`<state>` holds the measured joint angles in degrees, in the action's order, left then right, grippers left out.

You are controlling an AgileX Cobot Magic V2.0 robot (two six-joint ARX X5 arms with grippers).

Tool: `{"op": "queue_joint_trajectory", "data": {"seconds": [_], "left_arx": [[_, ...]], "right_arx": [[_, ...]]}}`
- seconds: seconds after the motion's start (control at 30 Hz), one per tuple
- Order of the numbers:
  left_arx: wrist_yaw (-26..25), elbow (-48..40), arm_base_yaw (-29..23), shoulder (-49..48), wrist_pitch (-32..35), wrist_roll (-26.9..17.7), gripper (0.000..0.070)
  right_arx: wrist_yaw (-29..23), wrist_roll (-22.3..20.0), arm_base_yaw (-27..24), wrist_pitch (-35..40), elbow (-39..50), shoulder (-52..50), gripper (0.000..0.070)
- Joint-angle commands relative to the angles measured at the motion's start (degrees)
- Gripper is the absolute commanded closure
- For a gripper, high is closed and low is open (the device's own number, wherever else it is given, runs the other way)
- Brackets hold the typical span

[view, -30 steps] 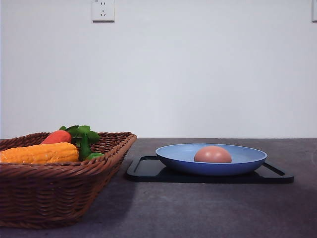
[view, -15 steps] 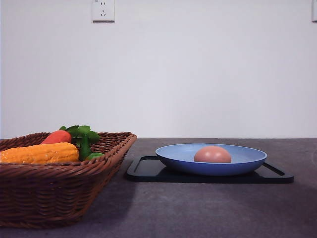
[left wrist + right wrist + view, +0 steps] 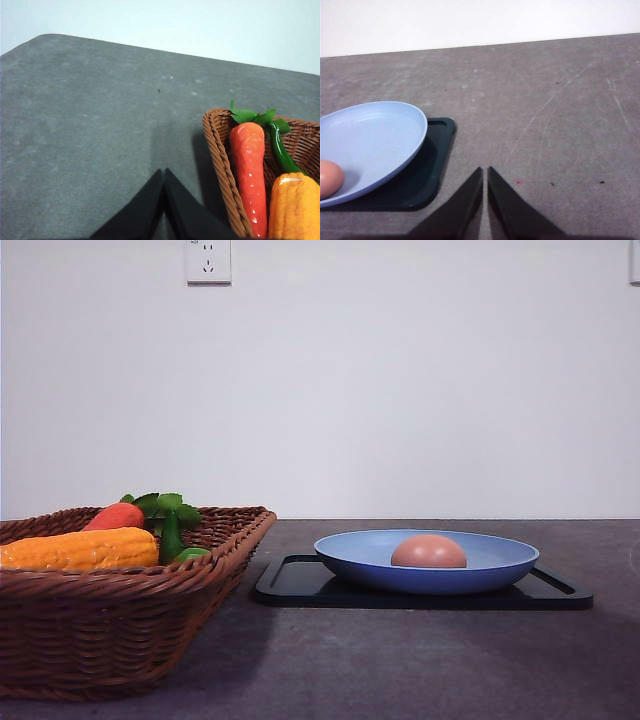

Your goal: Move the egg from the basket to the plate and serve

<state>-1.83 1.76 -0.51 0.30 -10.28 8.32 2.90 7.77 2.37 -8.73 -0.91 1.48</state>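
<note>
Small brownish-pink oval egg (image 3: pixel 429 551) lies in the wide shallow round blue plate (image 3: pixel 370 558), right of centre in the front view; the plate sits on a flat black rectangular tray (image 3: pixel 300 583) on the dark grey table (image 3: pixel 400 660). Compared with the earlier front frames the egg sits in the same place in the plate; plate, tray and basket are unchanged. Large dark brown woven wicker basket (image 3: pixel 120 625) fills the lower left, holding an orange-red carrot with green leaves (image 3: pixel 115 516) and a yellow-orange corn cob (image 3: pixel 80 548). White wall socket (image 3: pixel 208 260) at upper left.

Left wrist view: left gripper (image 3: pixel 164 172) is clenched, black fingertips meeting, nothing between them, over bare table just beside the basket corner.

Right wrist view: right gripper (image 3: pixel 485 170) is pressed together, empty, over table near the tray corner, apart from the plate; egg at the frame's left edge.
</note>
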Motion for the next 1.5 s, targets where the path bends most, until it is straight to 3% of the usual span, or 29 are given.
{"op": "queue_joint_trajectory", "data": {"seconds": [0.0, 1.47], "left_arx": [[-0.09, -1.57, 0.00, -0.11, -0.24, 0.11, 0.0700], [-0.10, -1.57, 0.00, -0.11, -0.24, 0.11, 0.0700]], "right_arx": [[-0.13, 0.50, 0.17, 0.58, 0.20, -0.20, 0.0700], [-0.13, 0.50, 0.17, 0.58, 0.20, -0.20, 0.0700]]}}
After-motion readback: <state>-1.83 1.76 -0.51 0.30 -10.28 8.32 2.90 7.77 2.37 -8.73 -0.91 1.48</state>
